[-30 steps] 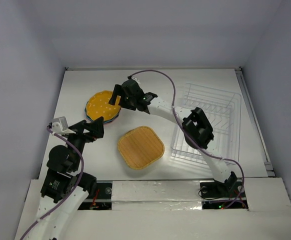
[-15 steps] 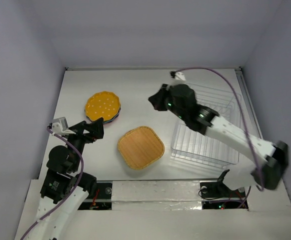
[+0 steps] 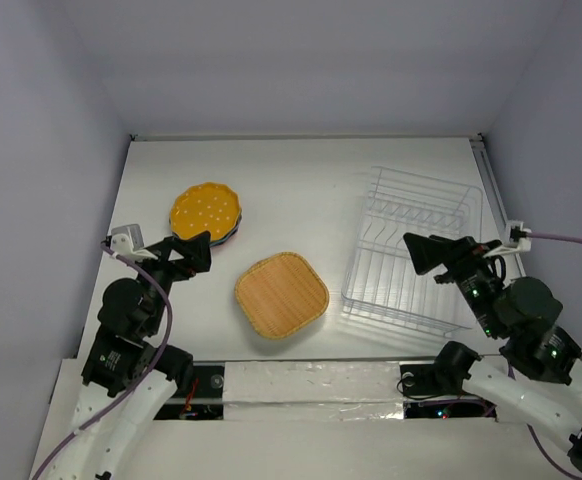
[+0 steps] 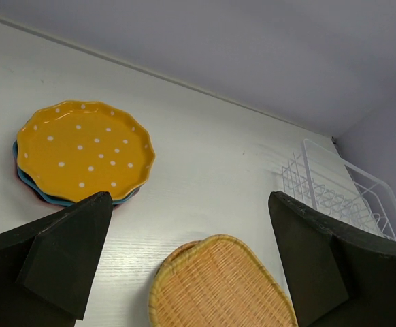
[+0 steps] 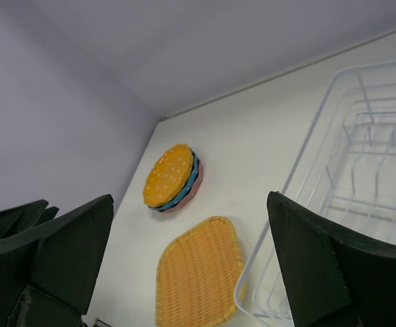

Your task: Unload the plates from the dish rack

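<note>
Three dotted plates are stacked at the table's far left, orange [image 3: 206, 209] on top, teal and pink rims beneath. The stack also shows in the left wrist view [image 4: 82, 151] and the right wrist view [image 5: 171, 175]. The rounded-square orange woven plate [image 3: 281, 295] lies flat mid-table. In the left wrist view [image 4: 222, 289] the rim of another woven plate peeks from under its left edge. The white wire dish rack [image 3: 416, 245] holds no plates. My left gripper [image 3: 195, 255] is open and empty, near the stack. My right gripper [image 3: 418, 255] is open and empty over the rack's near right part.
Grey walls enclose the white table on the left, back and right. A metal rail [image 3: 501, 215] runs along the right edge beside the rack. The rack also shows in the right wrist view [image 5: 361, 170] and the left wrist view [image 4: 334, 191].
My right arm has pulled back from the dotted stack, across the table, to the near right over the rack. The orange dotted plate stays on the stack. My left arm has barely shifted.
</note>
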### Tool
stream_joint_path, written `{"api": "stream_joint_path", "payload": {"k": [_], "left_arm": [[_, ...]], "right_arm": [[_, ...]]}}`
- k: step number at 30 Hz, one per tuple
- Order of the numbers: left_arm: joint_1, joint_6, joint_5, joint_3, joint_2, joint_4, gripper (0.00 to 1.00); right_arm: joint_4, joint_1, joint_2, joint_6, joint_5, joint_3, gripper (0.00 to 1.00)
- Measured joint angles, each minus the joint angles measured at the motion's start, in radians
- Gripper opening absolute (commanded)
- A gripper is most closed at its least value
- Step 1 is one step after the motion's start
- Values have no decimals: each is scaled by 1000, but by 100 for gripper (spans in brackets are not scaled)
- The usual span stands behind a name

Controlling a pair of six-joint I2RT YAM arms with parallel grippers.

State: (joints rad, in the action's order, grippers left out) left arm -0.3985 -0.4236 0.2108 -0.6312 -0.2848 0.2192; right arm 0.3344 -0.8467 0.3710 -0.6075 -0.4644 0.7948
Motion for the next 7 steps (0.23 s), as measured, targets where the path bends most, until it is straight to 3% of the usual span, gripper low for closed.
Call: {"api": "stream_joint_path", "payload": {"k": [7], "left_arm": [[0,4,0,-6,-10,1,99]], "right_arm": [[100,0,-84,-14,-74,-25,100]]}}
